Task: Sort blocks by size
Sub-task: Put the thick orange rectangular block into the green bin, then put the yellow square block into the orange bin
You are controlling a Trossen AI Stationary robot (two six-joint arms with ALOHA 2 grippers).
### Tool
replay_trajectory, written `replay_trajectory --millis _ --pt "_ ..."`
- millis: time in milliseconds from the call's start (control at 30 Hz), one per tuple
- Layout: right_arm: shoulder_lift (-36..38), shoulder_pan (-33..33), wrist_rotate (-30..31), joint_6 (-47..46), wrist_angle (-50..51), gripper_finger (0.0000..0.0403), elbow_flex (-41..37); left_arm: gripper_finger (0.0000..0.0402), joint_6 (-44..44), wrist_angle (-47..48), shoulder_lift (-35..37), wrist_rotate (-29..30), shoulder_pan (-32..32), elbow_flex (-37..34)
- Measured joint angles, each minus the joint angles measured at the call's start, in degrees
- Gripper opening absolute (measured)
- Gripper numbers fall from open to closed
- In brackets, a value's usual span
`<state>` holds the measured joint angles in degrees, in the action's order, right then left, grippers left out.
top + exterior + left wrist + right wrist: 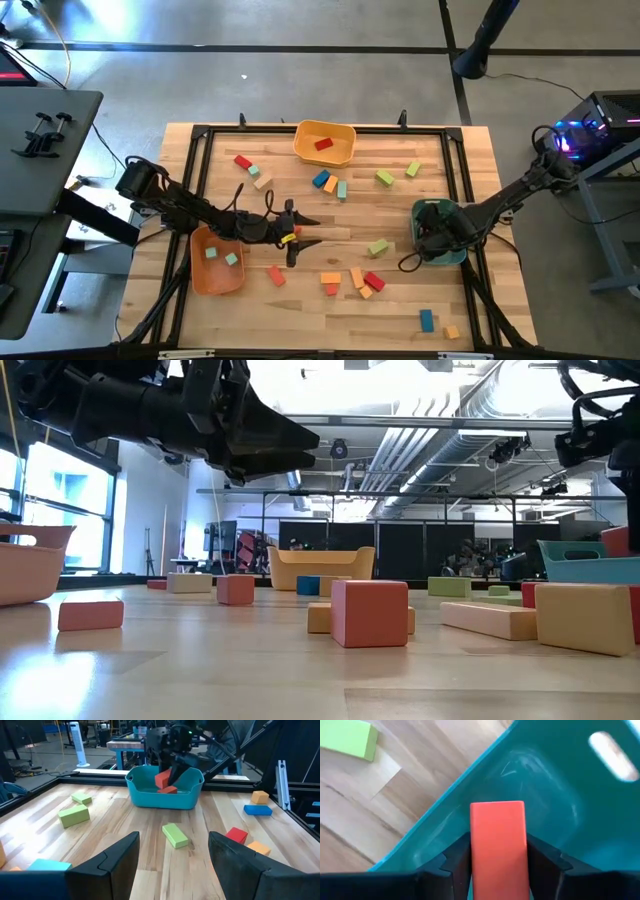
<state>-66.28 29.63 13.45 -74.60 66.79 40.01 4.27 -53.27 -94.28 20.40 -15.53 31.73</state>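
My right gripper (432, 236) points down into the teal bin (455, 215), shut on a red block (497, 835); in the left wrist view that block (162, 778) shows tilted above the bin's rim (150, 781). My left gripper (172, 865) hovers open and level over the table's middle (297, 236), nothing between its fingers. Loose blocks lie flat on the wood: a green one (175, 835) ahead of the left gripper, red and orange ones (360, 280) near the front, green, blue and tan ones (330, 183) farther back. My right gripper pinches the red block between its two fingers by its two opposite long sides (476, 852). The fingers come from above, pointing down, and lie along the block. The block's free end (497, 810) sticks out past the fingertips over the bin's inside, lifted and tilted.
An orange bin (200, 275) with two small blocks stands near the left arm, and a yellow bin (345, 135) with a red block stands at the far middle. A black frame (205, 140) edges the table. A blue block (427, 320) lies near the front right.
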Motion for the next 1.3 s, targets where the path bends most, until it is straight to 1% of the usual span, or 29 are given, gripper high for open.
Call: replay_trajectory --millis 267,333,433,500,667,733,800,900,967,1000,1133,1300 --pt "0.0 -1.9 -0.1 0.0 0.6 0.0212 0.0 0.0225 -0.9 0.7 0.0 0.0 0.0 0.0" --pt "0.0 -2.4 0.3 0.0 0.8 0.0222 0.0 0.0225 -0.9 0.7 0.0 0.0 0.0 0.0" --pt "0.0 -2.4 3.3 -0.5 0.8 0.0225 0.0 0.0225 -1.5 0.7 0.0 0.0 0.0 0.0" --pt "0.0 -2.2 5.8 -2.5 2.2 0.0224 0.8 0.0225 -1.5 0.7 0.0 0.0 0.0 0.0" --pt "0.0 -0.2 10.3 -6.1 6.5 0.0214 5.9 0.0225 -1.8 0.7 0.0 0.0 0.2 0.0" --pt "0.0 1.5 10.9 -5.0 6.1 0.0210 8.3 0.0225 -2.2 0.7 0.0 0.0 0.2 0.0" --pt "0.0 3.8 10.8 -1.7 4.1 0.0209 10.3 0.0225 -2.5 0.6 0.0 0.0 0.2 0.0" --pt "-0.6 8.3 8.0 5.7 -2.7 0.0208 12.8 0.0225 -2.9 0.6 0.0 0.0 0.2 0.0" --pt "-1.9 11.3 4.9 7.4 -6.6 0.0208 14.5 0.0225 -2.9 0.5 0.0 -0.1 0.2 0.0" --pt "-2.7 12.7 3.1 6.7 -7.6 0.0208 15.5 0.0225 -2.9 0.5 0.0 -0.1 0.2 0.0" --pt "-7.3 17.7 -5.7 -3.0 -6.4 0.0208 18.9 0.0225 -3.0 0.5 0.0 -0.1 0.2 0.0" --pt "-13.1 22.7 -15.5 -14.7 -6.7 0.0208 19.4 0.0225 -4.1 0.2 0.0 -0.1 0.2 0.0"
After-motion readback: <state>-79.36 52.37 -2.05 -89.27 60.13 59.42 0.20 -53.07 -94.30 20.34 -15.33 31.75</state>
